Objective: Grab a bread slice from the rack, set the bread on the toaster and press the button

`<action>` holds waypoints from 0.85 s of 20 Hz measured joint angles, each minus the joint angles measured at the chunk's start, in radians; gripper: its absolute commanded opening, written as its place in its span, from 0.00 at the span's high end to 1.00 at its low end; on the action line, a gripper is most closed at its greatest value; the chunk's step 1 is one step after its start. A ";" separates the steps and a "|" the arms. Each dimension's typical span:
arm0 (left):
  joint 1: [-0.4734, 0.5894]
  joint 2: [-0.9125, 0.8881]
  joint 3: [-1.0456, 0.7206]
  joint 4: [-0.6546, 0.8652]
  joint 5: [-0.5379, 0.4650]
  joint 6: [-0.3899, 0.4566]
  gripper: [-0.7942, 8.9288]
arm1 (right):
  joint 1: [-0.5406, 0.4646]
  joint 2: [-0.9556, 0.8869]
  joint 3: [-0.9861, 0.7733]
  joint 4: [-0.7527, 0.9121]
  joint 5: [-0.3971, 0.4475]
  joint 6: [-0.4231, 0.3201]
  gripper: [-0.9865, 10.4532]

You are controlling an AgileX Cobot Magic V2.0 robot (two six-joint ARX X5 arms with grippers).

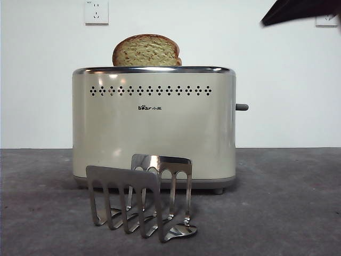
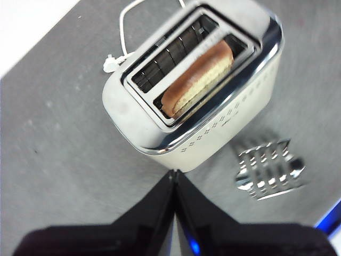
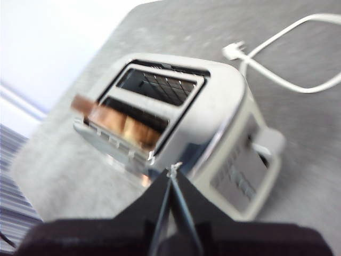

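The slice of bread [image 1: 146,52] stands upright in the slot nearer the front view camera of the cream toaster [image 1: 154,128], its domed top above the chrome rim. From above, the bread [image 2: 200,80] fills one slot while the other slot is bare. The steel rack [image 1: 141,197] stands without bread in front of the toaster. The grey button [image 1: 242,107] sticks out of the toaster's right end. My left gripper [image 2: 174,173] is shut, holds nothing, and hovers above the toaster [image 2: 213,138]. My right gripper [image 3: 173,168] is shut above the button end, near the button [image 3: 269,143].
A white power cord [image 2: 123,32] trails behind the toaster on the grey table. Two white wall sockets [image 1: 96,12] sit high on the back wall. A black arm tip [image 1: 301,10] shows at the top right of the front view.
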 measured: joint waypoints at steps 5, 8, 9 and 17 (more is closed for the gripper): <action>0.000 -0.021 0.000 0.000 0.126 -0.120 0.93 | 0.000 0.216 0.079 0.047 -0.017 0.038 0.92; 0.000 -0.032 -0.011 0.000 0.155 -0.155 0.93 | -0.009 0.288 0.128 0.047 -0.025 0.045 0.92; 0.000 -0.037 -0.018 -0.001 0.158 -0.169 0.93 | -0.018 0.316 0.151 0.048 -0.040 0.048 0.92; 0.000 -0.072 -0.024 0.000 0.167 -0.201 0.93 | -0.084 0.492 0.182 0.050 -0.207 0.072 0.92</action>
